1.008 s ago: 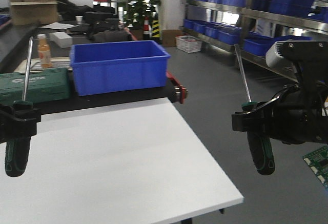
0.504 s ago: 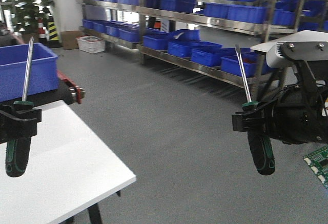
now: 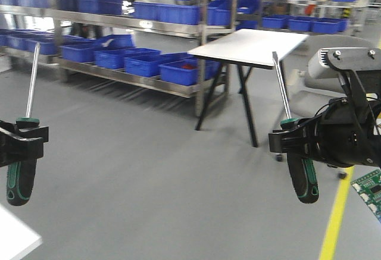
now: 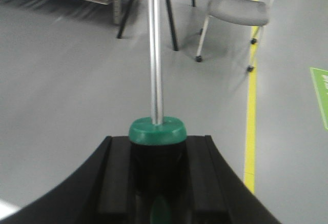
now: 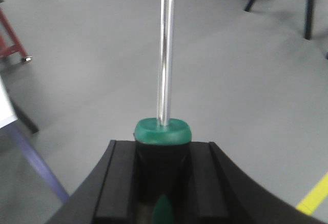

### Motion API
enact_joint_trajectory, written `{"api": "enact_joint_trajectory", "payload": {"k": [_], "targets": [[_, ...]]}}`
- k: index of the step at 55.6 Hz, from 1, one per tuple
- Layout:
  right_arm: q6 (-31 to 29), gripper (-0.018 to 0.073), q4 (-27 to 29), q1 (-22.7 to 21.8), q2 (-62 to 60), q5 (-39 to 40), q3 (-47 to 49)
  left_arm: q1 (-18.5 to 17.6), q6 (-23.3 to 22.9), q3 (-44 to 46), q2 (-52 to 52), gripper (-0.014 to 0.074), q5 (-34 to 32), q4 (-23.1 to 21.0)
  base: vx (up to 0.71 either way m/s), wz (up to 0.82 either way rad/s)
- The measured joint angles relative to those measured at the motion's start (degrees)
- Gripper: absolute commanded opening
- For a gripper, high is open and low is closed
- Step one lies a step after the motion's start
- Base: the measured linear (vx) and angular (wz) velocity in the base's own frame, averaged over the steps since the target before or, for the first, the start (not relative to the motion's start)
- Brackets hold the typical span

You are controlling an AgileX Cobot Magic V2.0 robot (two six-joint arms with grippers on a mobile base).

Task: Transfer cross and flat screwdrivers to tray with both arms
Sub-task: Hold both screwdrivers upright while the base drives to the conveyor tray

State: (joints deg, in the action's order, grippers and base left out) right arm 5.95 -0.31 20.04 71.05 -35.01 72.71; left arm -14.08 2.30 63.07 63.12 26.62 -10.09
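Observation:
Both screwdrivers are held upright in the air, handles down and steel shafts pointing up. At the left edge of the front view my left gripper [image 3: 24, 141] is shut on the black and green handle of one screwdriver [image 3: 18, 182]. In the left wrist view its green collar and shaft [image 4: 155, 55] rise between the fingers of the left gripper [image 4: 157, 147]. My right gripper [image 3: 292, 141], under a black housing, is shut on the other screwdriver [image 3: 303, 182]. That one's shaft [image 5: 165, 55] stands up from the right gripper [image 5: 162, 149]. The tray is out of view.
Metal shelving with blue bins [image 3: 149, 13] runs along the back. A white table [image 3: 250, 46] on black legs stands ahead right, with a grey chair [image 4: 238, 8] beside it. A yellow floor line [image 3: 336, 218] runs at the right. A white tabletop corner [image 3: 15, 239] shows bottom left.
The whole scene has swung leftward: the white table and blue bin have slid off to the left, and shelving and another table have come into view. Both grippers keep the same hold.

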Motion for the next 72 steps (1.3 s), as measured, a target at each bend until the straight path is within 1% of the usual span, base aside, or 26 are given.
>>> {"api": "enact_joint_trajectory", "payload": {"k": [20,37,59,72], "targets": [[0.0,-0.0008,0.0,0.0,0.0,0.0,0.0,0.0,0.0,0.0,0.0,0.0003,0.0,0.0,0.22,-0.54],[0.0,-0.0008,0.0,0.0,0.0,0.0,0.0,0.0,0.0,0.0,0.0,0.0003,0.0,0.0,0.3,-0.4],[0.0,-0.0008,-0.1,0.0,0.0,0.0,0.0,-0.1,0.0,0.0,0.0,0.0003,0.0,-0.1,0.36,-0.23],[0.0,-0.0008,-0.1,0.0,0.0,0.0,0.0,-0.1,0.0,0.0,0.0,0.0003,0.0,-0.1,0.38,0.03]]}}
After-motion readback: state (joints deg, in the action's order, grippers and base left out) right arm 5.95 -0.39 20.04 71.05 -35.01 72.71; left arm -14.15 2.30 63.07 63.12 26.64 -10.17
